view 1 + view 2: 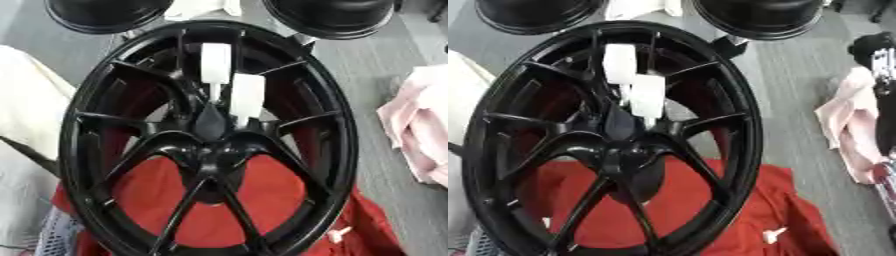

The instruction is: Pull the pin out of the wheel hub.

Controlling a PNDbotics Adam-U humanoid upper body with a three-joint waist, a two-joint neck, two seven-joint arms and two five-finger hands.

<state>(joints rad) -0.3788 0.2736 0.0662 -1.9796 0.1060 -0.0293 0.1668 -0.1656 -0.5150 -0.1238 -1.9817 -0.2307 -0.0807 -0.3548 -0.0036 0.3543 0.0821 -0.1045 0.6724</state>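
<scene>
Wheel hub (210,150), at the centre of a black spoked rim (79,150), carries two white pins (247,97) standing just above it among the spokes, one behind the other. Only the right eye view shows what may be the robot's right arm (883,90), dark with silver parts at the right edge; whether a hand is there, and how its fingers stand, I cannot tell. Red cloth (157,195) lies under the rim, pink cloth (420,135) to its right, on grey floor (376,65).
</scene>
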